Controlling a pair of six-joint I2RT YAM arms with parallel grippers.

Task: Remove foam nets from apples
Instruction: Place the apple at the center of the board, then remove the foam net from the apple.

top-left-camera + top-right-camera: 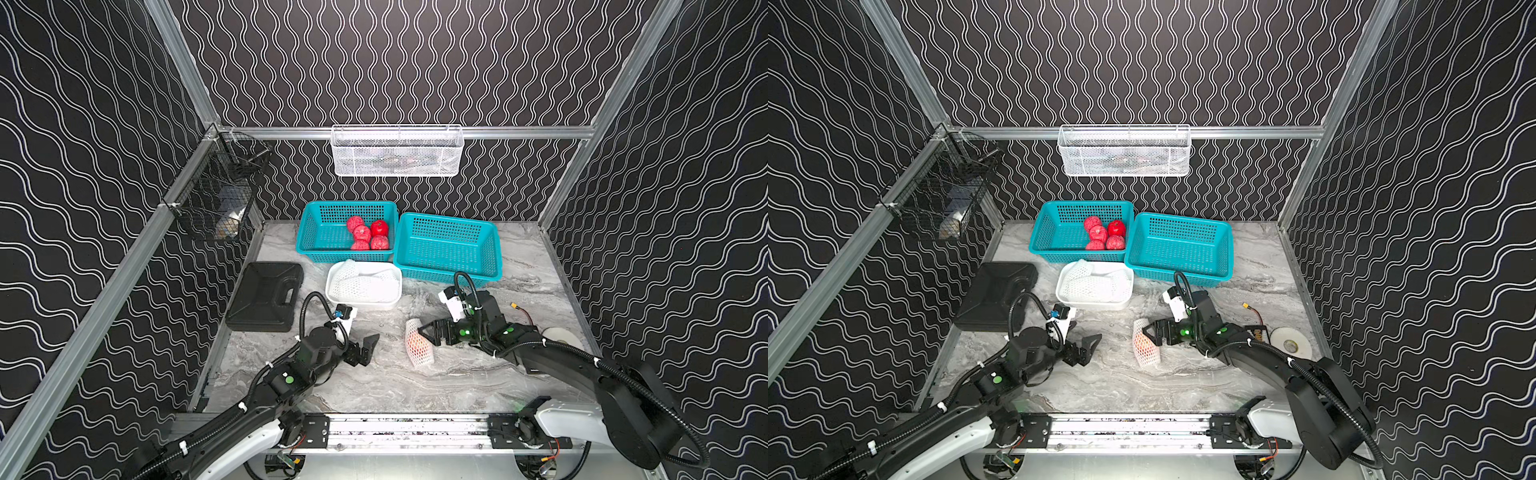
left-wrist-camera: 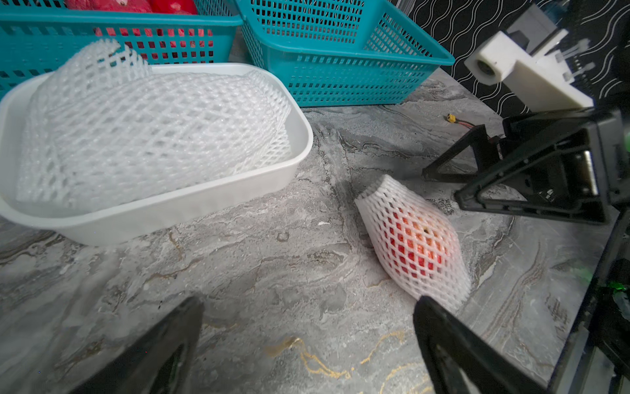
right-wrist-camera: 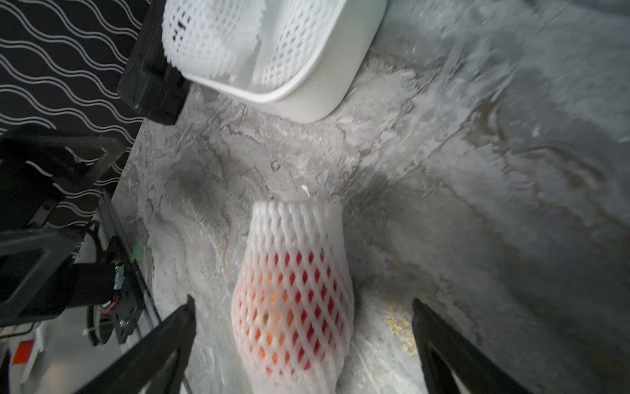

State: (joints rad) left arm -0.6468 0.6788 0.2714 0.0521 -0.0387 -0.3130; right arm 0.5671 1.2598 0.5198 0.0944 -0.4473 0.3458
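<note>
One apple wrapped in a white foam net (image 1: 419,343) (image 1: 1145,343) lies on the marble table. My right gripper (image 1: 424,334) (image 3: 301,303) is open, its jaws still above and to the right of the netted apple (image 3: 293,296). My left gripper (image 1: 368,347) (image 2: 306,300) is open and empty, a short way left of the netted apple (image 2: 414,238). Several bare red apples (image 1: 368,235) sit in the left teal basket (image 1: 309,232). Loose foam nets (image 1: 363,280) (image 2: 136,136) fill a white tub (image 1: 365,305).
An empty teal basket (image 1: 446,249) stands at the back right. A black case (image 1: 266,295) lies left of the tub. A white roll (image 1: 563,336) and a yellow-plug cable (image 1: 517,307) lie behind the right arm. Wire baskets hang on the back wall (image 1: 397,151) and left wall (image 1: 216,195).
</note>
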